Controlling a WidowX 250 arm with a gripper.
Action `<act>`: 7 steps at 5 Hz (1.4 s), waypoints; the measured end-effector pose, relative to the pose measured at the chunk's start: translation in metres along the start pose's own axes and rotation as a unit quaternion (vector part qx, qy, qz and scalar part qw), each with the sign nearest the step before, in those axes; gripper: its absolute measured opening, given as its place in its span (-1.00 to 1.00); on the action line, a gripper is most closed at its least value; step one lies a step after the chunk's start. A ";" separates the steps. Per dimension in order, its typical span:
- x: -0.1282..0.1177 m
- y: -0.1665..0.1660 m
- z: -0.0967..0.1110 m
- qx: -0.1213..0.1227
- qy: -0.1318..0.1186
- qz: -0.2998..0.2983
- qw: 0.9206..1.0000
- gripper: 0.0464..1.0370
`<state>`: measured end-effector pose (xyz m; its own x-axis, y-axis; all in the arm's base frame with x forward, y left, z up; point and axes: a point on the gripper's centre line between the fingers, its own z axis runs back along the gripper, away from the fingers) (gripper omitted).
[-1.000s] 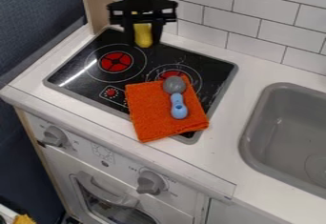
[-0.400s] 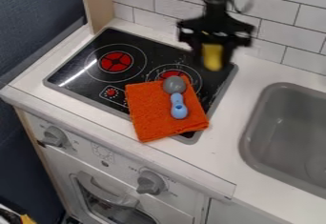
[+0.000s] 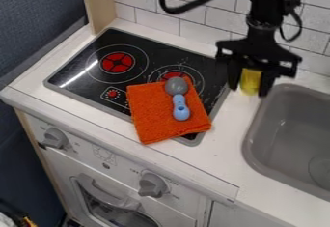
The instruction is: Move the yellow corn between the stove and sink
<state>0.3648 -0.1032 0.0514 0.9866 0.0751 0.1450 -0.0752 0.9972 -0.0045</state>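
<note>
My gripper [image 3: 249,91] hangs over the strip of counter [image 3: 222,148] that separates the stove [image 3: 77,62] from the sink [image 3: 254,139], toward the back. The yellow corn [image 3: 251,81] is upright between its two fingers, which are shut on it. Whether the corn's lower end touches the counter I cannot tell. The stove's right rear corner is partly hidden behind the gripper's left finger.
An orange cloth [image 3: 155,117] lies over the stove's front right part and its edge. On it rests a spoon with a grey head and a blue handle [image 3: 180,107]. The tiled wall [image 3: 199,21] stands behind the counter.
My gripper has moved right and toward the front, carrying the corn from above the stove's rear edge to over the counter beside the sink. Cloth and spoon have stayed put.
</note>
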 end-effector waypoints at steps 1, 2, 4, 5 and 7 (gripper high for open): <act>-0.002 0.001 -0.006 0.004 0.007 -0.004 1.000 0.05; -0.006 0.004 -0.017 0.015 0.022 -0.009 1.000 0.05; -0.012 0.003 -0.029 0.020 0.044 -0.011 0.999 0.20; -0.013 0.005 -0.028 0.026 0.049 -0.013 0.998 0.81; -0.013 0.007 -0.018 0.028 0.046 0.009 0.999 0.94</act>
<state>0.3543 -0.0971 0.0320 0.9940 0.0953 0.0534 -0.0980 0.9940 0.0492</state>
